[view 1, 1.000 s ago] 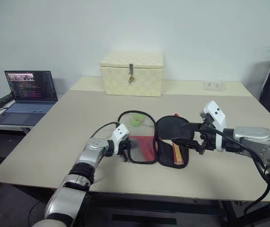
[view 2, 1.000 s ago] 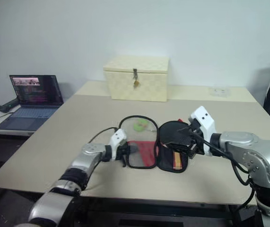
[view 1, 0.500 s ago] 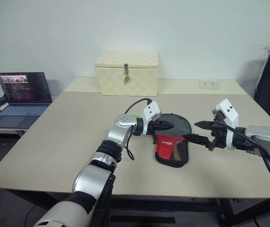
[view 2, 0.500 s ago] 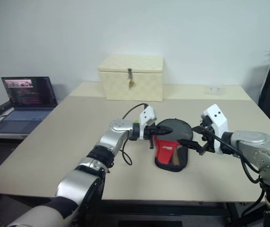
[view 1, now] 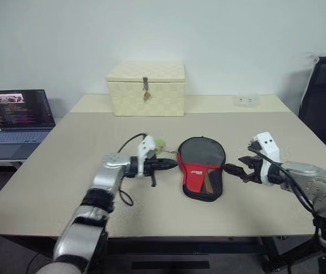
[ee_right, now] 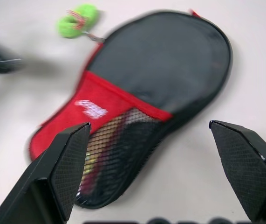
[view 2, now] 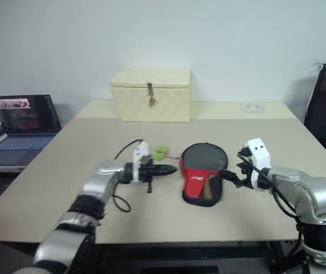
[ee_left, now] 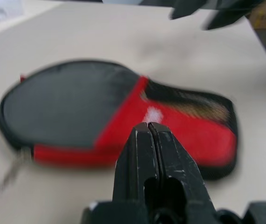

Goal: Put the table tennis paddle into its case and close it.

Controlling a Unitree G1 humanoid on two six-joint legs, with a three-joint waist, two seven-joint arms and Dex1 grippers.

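Your left gripper [view 1: 171,164]: fingers pressed together on nothing, hovering over the counter [view 1: 65,171], tips aimed at the case [view 1: 201,174] just beyond them.

Your right gripper [view 1: 234,170]: jaws spread wide, empty, just beside the case's narrow end on the opposite side.

Case: folded shut, flat on the counter between your two grippers; black round face, red panel with white logo, mesh pocket.

Table tennis paddle: only a striped handle [ee_right: 100,149] glimpsed through the mesh, inside the case.

Green ball [view 2: 161,152]: on the counter, near your left gripper, behind its fingers.

Cream box [view 1: 145,89]: well beyond both grippers.
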